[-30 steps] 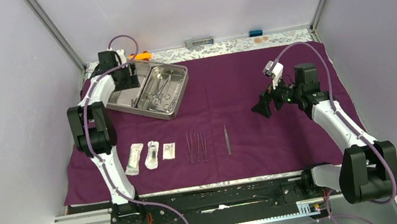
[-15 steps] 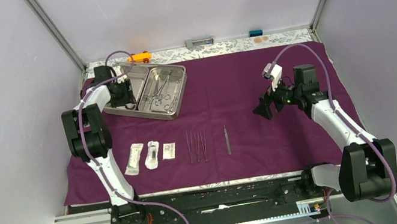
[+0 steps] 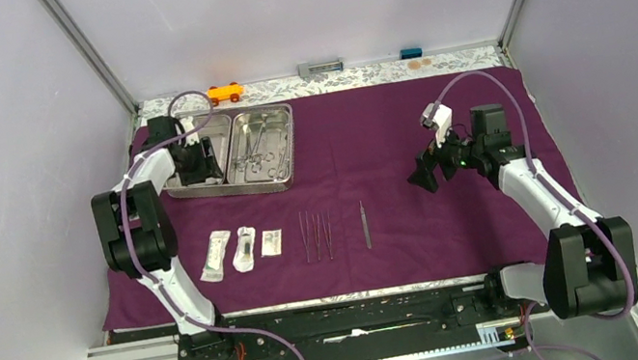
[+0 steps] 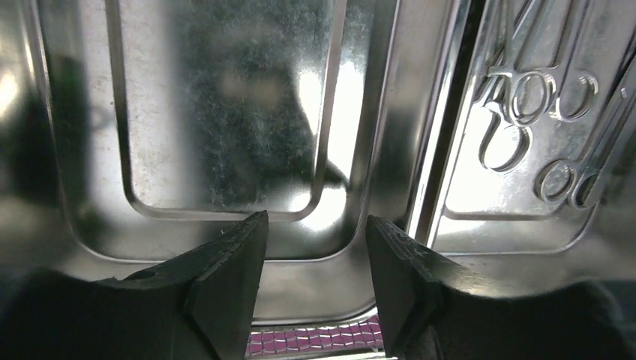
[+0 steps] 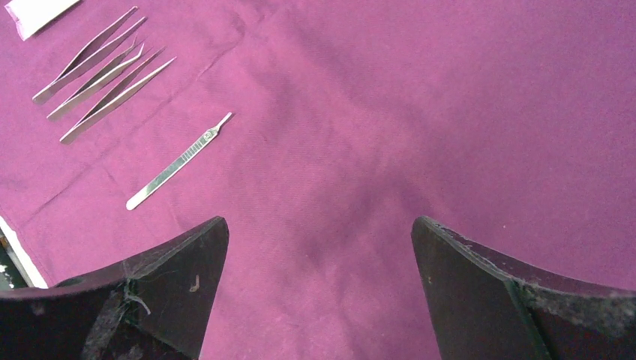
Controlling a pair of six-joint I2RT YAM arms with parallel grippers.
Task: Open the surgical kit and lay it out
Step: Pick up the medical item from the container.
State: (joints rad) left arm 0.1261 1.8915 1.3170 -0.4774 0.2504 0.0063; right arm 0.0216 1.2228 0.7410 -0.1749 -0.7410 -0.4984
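cloth wrap (image 3: 402,117): dark purple, opened out flat, lying under everything else.
steel tray (image 3: 234,187): shiny, rectangular, two compartments, at the cloth's far left, roughly square to its edges.
forceps (image 3: 257,146): ring-handled, piled in the tray's right compartment.
tweezers (image 3: 316,236): several thin steel pairs, close side by side, near the cloth's middle front.
scalpel handle (image 3: 365,224): flat steel, alone, just right of the tweezers.
packets (image 3: 245,248): three, small, white, sealed, in a row left of the tweezers.

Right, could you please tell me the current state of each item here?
Dark purple cloth wrap: unfolded, spread flat.
Shiny two-compartment steel tray: left compartment empty.
Ring-handled steel forceps: lying in tray's right compartment.
Thin steel tweezers: laid out on cloth.
Slim steel scalpel handle: laid out on cloth.
Small white sealed packets: laid out, unopened.
Left pincer: open, over tray's near rim.
Right pincer: wide open, empty.
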